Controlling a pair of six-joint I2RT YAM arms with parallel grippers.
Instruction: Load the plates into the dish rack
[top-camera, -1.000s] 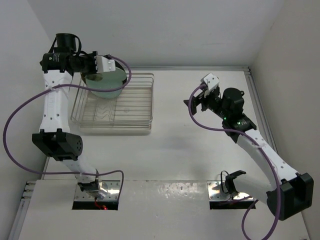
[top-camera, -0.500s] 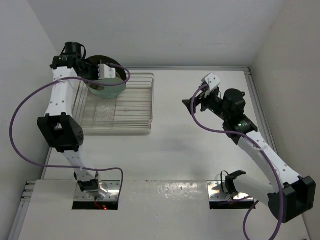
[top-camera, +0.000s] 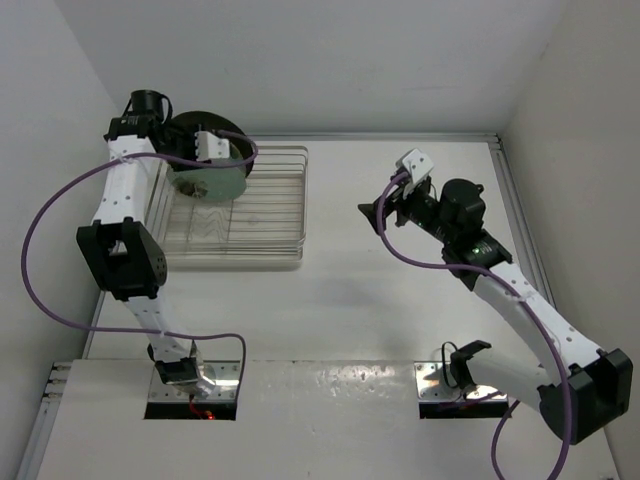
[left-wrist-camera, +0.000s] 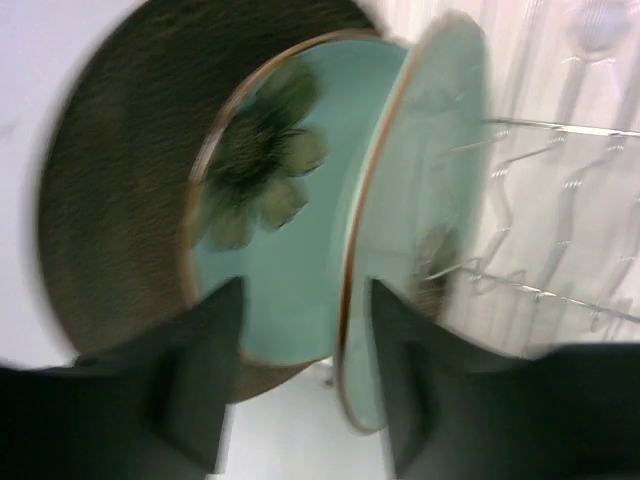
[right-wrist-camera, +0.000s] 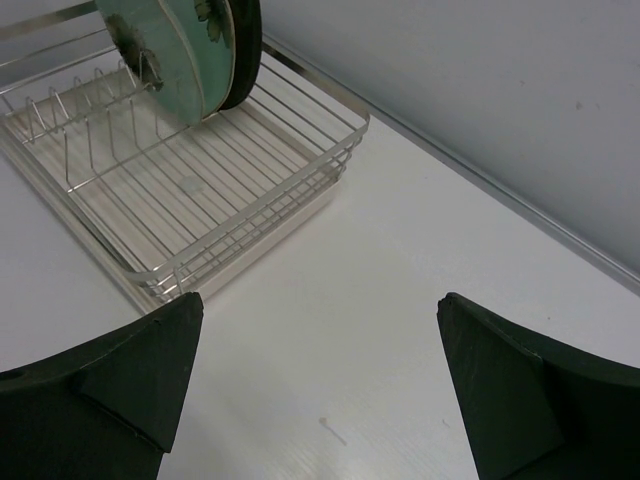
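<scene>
The dish rack (top-camera: 285, 215) sits at the table's far left, with three plates standing on edge at its far end. The dark brown plate (left-wrist-camera: 110, 200) is rearmost, a mint plate (left-wrist-camera: 270, 250) with a flower mark leans on it, and a second mint plate (left-wrist-camera: 430, 170) stands in front. My left gripper (left-wrist-camera: 305, 290) is open, its fingers astride that front plate's rim (top-camera: 215, 182). My right gripper (right-wrist-camera: 318, 300) is open over bare table right of the rack (right-wrist-camera: 200, 200), empty.
The back wall and left wall stand close behind the rack. A metal rail (top-camera: 500, 160) runs along the table's right side. Purple cables (top-camera: 40, 230) loop off both arms.
The left gripper swung the mint plate from a tilt above the rack to upright against the other plates, then its jaws parted. The right arm shifted slightly left.
</scene>
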